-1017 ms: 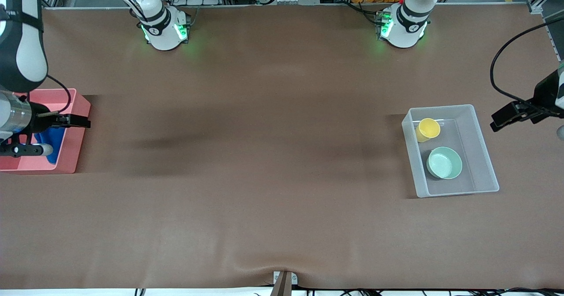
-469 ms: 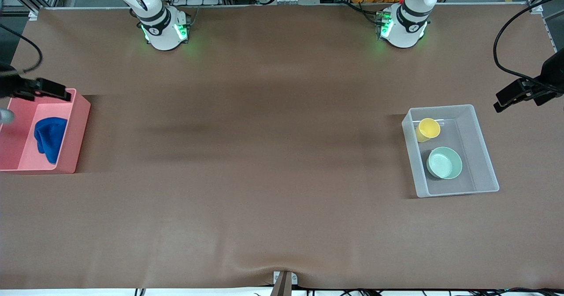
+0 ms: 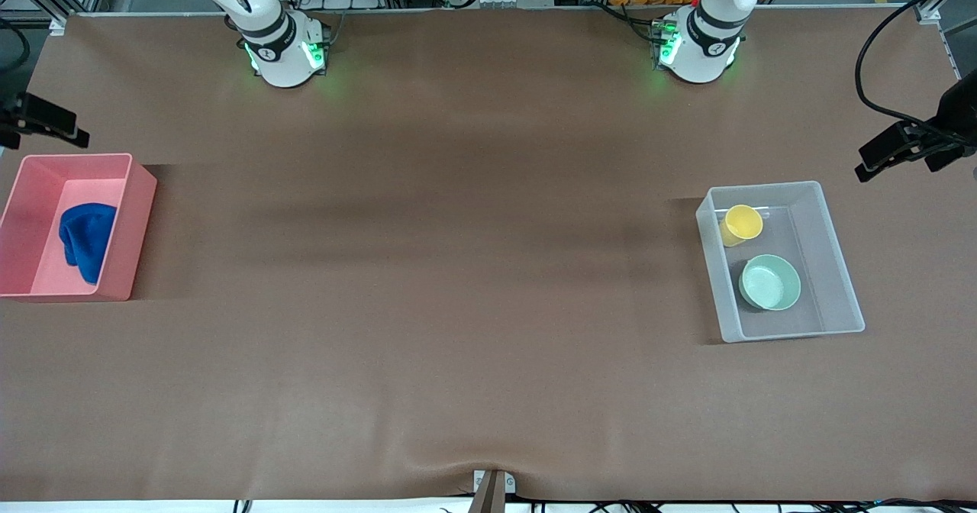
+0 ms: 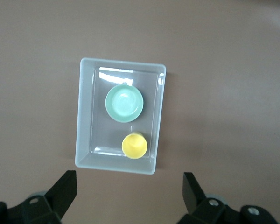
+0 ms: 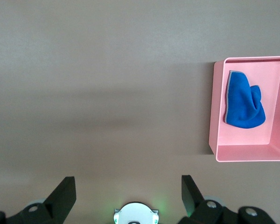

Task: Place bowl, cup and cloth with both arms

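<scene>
I see cloth in pink bin at right-arm table edge | cup, bowl in clear bin | left end effector, right end effector splayed, empty, lifted aside—sorting looks complete

A: How's the light?

B: Even and soft from above. Broad, faint shadow bands lie across the brown table, and the pink bin and clear tray cast short dark ones.

A: Any glare?

B: A white glint on the tray floor in the left wrist view. The arm bases glow green.

A: Focus?

B: Sharp throughout.
</scene>
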You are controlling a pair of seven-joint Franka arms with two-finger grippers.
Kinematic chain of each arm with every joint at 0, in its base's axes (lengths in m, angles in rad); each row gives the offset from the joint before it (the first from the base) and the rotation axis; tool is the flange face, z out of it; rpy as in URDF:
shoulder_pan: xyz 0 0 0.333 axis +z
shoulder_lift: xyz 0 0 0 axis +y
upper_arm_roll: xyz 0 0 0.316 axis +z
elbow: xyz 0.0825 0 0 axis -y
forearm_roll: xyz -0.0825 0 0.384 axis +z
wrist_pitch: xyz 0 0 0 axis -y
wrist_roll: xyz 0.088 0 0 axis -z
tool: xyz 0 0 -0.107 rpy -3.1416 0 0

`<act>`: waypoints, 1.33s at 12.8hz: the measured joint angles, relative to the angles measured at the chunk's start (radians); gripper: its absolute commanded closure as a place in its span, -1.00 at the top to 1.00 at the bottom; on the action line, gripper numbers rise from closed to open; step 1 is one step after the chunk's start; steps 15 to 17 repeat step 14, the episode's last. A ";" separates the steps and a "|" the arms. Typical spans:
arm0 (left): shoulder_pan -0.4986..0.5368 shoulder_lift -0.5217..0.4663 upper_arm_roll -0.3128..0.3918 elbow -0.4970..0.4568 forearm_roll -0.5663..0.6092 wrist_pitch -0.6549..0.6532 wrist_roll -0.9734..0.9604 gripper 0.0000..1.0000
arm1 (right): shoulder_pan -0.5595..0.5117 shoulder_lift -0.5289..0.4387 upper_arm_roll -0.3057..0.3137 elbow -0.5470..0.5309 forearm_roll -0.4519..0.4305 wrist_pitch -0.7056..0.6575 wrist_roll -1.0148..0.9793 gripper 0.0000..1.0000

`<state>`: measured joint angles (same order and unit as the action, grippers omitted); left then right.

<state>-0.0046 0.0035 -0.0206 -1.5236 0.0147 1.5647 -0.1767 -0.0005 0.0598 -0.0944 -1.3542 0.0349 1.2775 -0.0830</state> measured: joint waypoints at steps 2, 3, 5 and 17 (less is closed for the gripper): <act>0.000 -0.002 0.002 0.000 0.000 -0.019 0.000 1.00 | 0.000 -0.034 0.000 -0.025 0.000 -0.004 0.000 1.00; 0.000 -0.005 0.002 0.000 0.000 -0.027 0.000 1.00 | 0.000 -0.044 -0.002 -0.037 0.000 -0.004 -0.001 1.00; 0.000 -0.019 0.002 -0.003 0.000 -0.050 0.000 1.00 | -0.003 -0.051 -0.003 -0.053 0.000 -0.001 -0.002 1.00; -0.009 -0.063 0.002 -0.036 0.000 -0.058 0.001 1.00 | -0.004 -0.051 -0.003 -0.060 -0.015 0.009 -0.002 1.00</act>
